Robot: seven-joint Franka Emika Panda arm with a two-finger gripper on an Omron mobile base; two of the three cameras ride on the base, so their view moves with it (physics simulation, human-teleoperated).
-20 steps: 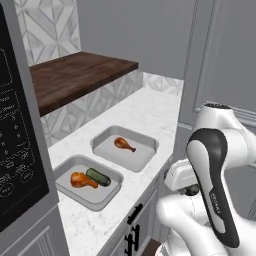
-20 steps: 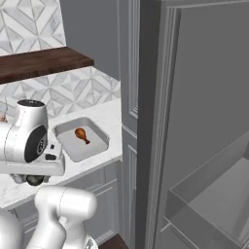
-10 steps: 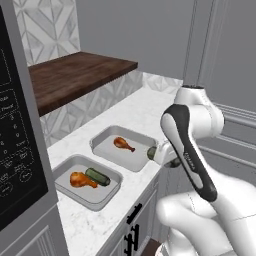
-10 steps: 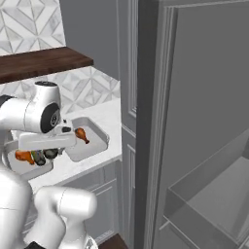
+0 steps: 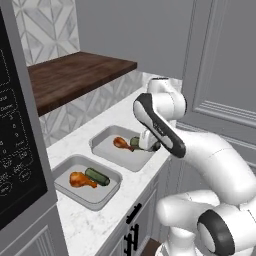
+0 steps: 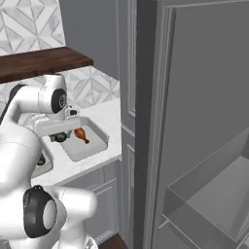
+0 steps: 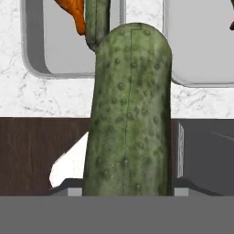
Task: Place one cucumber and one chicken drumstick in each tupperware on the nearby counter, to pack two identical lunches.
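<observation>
A white robot arm reaches over the counter (image 5: 95,220), its gripper (image 5: 148,145) pinching a cucumber (image 7: 130,109) in front of the gap between two grey tubs. In the hand view the warty green cucumber stands upright between the fingers and hides them, with the pale stone worktop and both tubs beyond it. The far tub (image 5: 107,150) already holds a chicken drumstick (image 5: 120,143); the right base view shows the same drumstick (image 6: 80,134) on the tub floor, with the gripper (image 6: 59,137) to the left of it. The near tub (image 5: 65,187) holds a second drumstick (image 5: 82,180) and a second cucumber (image 5: 97,176), lying touching or nearly so. The two tubs sit side by side on the white speckled counter, near its front edge, below a dark wooden shelf (image 5: 75,75). A black microwave panel (image 5: 15,160) stands at the left
</observation>
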